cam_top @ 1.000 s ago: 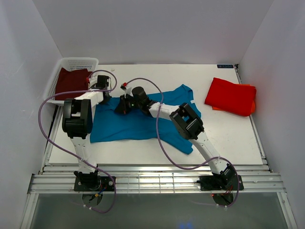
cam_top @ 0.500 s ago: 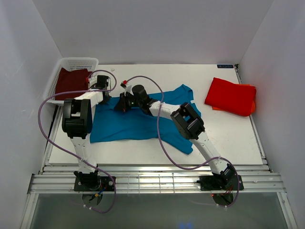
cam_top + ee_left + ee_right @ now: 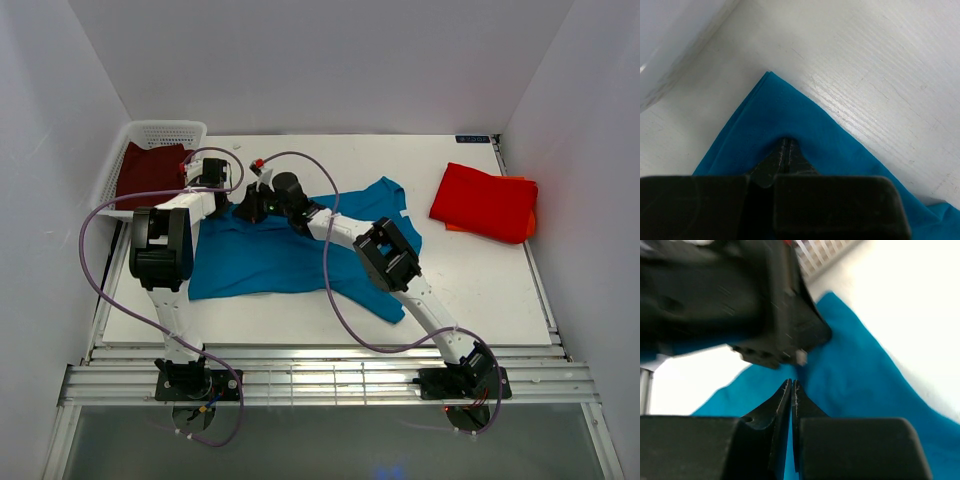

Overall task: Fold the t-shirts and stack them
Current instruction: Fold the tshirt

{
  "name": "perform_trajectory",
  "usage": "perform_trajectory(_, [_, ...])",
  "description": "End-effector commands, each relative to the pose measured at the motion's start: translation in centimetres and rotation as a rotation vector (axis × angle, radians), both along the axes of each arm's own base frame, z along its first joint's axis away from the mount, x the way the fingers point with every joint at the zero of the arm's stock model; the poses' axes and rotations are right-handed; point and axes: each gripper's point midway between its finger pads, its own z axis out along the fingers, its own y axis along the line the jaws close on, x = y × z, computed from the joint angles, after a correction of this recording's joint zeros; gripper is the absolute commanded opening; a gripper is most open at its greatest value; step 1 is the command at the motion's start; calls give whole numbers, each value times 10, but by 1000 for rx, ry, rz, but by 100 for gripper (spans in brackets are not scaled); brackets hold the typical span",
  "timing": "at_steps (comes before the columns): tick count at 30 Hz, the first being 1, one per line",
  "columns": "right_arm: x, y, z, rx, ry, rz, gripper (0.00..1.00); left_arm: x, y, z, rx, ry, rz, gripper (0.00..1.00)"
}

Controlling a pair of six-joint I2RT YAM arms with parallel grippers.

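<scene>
Solid teal-blue cloth t-shirt [image 3: 260,262] mid-table, plain all over, same flat teal in both wrist views. Bright red-orange folded cloth t-shirt [image 3: 485,203] out at 2 o'clock, plain too, with a slightly more orange layer peeking out along its right edge. Dark maroon cloth t-shirt [image 3: 148,172] at 10 o'clock, inside the white plastic mesh basket [image 3: 168,130] with its grid of little holes. White painted wooden table [image 3: 880,75], faint grey grain lines. White robot arms with black joints [image 3: 435,305], matte black left gripper [image 3: 785,145] and right gripper [image 3: 791,385], purple looping cables [image 3: 82,243].
</scene>
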Motion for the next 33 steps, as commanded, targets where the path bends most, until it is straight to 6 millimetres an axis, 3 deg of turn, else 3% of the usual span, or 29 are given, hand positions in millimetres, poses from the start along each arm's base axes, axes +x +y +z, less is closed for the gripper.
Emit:
perform_trajectory(1, [7, 4, -8, 9, -3, -20, 9, -13, 8, 3, 12, 33, 14, 0])
perform_trajectory(7, [8, 0, -20, -20, 9, -40, 8, -7, 10, 1, 25, 42, 13, 0])
perform_trajectory(14, [21, -12, -27, -98, 42, -118, 8, -7, 11, 12, 14, 15, 27, 0])
perform_trajectory(22, [28, -25, -45, -162, 105, -159, 8, -25, 7, 27, -21, -14, 35, 0])
perform_trajectory(33, [30, -28, -57, -203, 140, -176, 8, -55, -11, 42, -59, -49, 13, 0])
